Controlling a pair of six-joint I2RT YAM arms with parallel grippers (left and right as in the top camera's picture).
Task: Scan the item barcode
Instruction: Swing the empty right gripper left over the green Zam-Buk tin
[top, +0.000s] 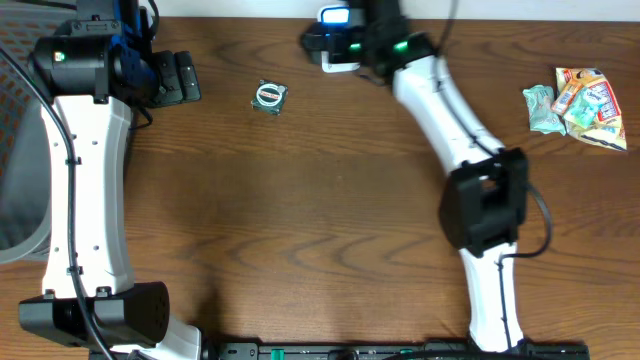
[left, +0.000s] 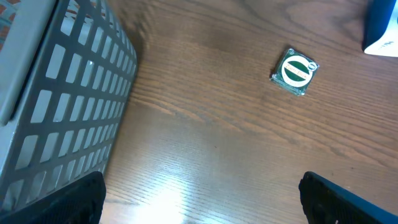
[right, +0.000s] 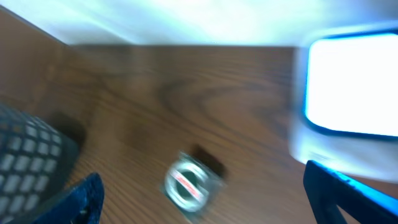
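Brown wooden table (top: 300, 220) carries the small round green-and-white packet (top: 269, 96) near its far edge, lying flat with nothing touching it. We see the left gripper (top: 178, 78) near it on one side, spread wide and empty. The right gripper (right: 202, 180), also wide and empty, is by the blue-and-white scanner (top: 335, 35). Snack packets (top: 580, 105) lie well apart at the right, and a grey basket (left: 62, 93) stands at the left.
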